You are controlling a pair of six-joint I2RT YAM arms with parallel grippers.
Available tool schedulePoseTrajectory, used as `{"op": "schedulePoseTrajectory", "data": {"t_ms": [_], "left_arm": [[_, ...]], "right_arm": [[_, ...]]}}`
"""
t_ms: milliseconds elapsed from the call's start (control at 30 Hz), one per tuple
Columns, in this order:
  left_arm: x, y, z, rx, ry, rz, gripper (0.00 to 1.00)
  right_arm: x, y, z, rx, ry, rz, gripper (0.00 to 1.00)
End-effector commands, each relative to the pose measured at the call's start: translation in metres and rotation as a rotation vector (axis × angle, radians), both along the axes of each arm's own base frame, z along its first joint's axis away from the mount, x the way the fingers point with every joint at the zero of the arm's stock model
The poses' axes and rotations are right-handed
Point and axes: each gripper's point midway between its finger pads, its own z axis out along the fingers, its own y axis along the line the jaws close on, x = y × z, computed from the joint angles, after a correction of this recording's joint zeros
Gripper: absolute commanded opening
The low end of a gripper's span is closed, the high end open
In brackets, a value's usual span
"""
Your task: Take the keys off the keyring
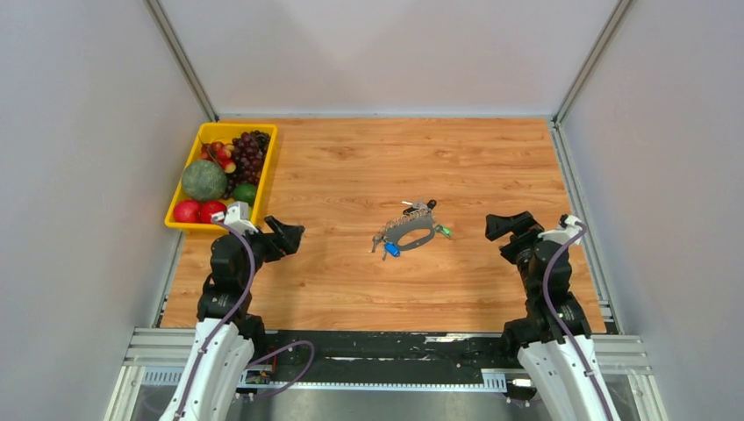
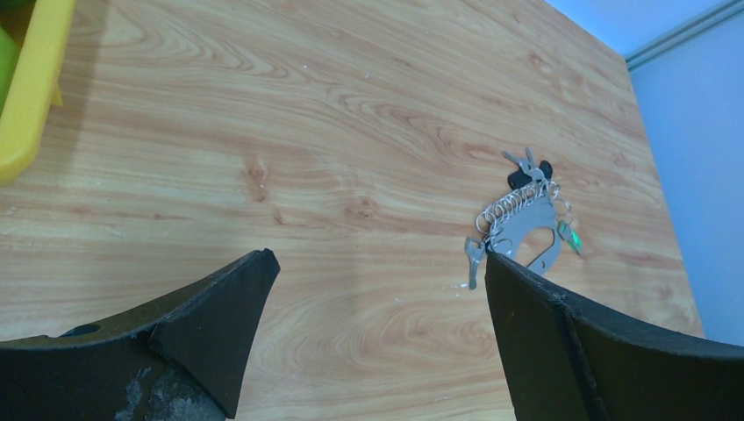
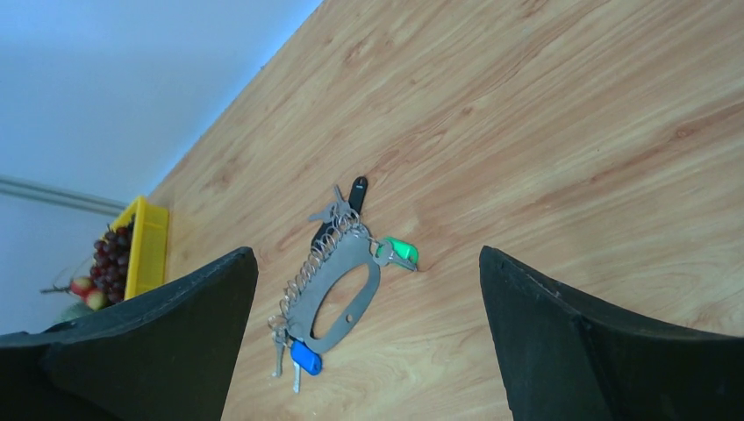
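Table [image 1: 351,167]: wood-grain top that carries everything; the task's things lie near its middle, between the two arms.
Yellow tray [image 1: 266,171]: at the far left edge, holding fruit; no part in this step.
Left fingers [image 2: 202,324]: spread wide, holding nothing, well short of the keyring and aimed towards it.
Right fingers [image 3: 570,351]: likewise released and empty, well apart from the ring on its other side.
Keyring [image 3: 349,248]: grey oval loop lying flat on the table, a row of small wire loops along one long edge.
Keys: black key [image 3: 357,187] at one end, green key [image 3: 401,252] on the side, blue key [image 3: 304,358] at the other end; all hang from the ring.
Step in hand: likely the approach. One arm should pin the loop by a bare stretch while the other takes a single plastic head, probably the outlying green or blue one.
Writing: none readable.
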Motion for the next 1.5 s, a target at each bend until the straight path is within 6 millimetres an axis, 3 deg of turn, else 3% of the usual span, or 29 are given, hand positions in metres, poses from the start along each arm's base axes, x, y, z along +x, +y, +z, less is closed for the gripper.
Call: {"op": "schedulePoseTrajectory", "data": {"t_ms": [0,133,233,400,533,667,833,1133,1467], "left_arm": [[0.005,-0.001,0.011,0.042,-0.086,-0.035,1.00],[0.005,-0.004,0.001,0.031,-0.083,-0.047,1.00],[0.004,-0.009,-0.005,0.013,-0.089,-0.070,1.00],[0.000,-0.026,-0.019,-0.026,-0.098,-0.165,1.00],[-0.007,-0.050,-0.019,-0.023,-0.130,-0.276,1.00],[-0.009,-0.072,-0.018,0.025,-0.143,-0.345,1.00],[-0.011,-0.093,-0.021,0.060,-0.128,-0.426,1.00],[-0.011,-0.105,-0.033,0.047,-0.075,-0.486,0.97],[-0.006,-0.109,-0.042,0.065,-0.034,-0.495,0.86]], "right_arm": [[0.009,0.022,0.016,-0.159,-0.083,0.189,1.00],[0.023,0.043,-0.004,-0.237,0.059,0.343,0.99],[0.036,0.056,-0.017,-0.309,0.171,0.414,0.89],[0.046,0.112,-0.010,-0.467,0.144,0.544,0.80],[0.059,0.133,-0.022,-0.526,0.173,0.567,0.76],[0.077,0.137,-0.043,-0.596,0.246,0.571,0.74],[0.095,0.133,-0.067,-0.682,0.314,0.542,0.60],[0.106,0.128,-0.109,-0.672,0.405,0.528,0.49],[0.130,0.136,-0.131,-0.693,0.422,0.512,0.41]]}}
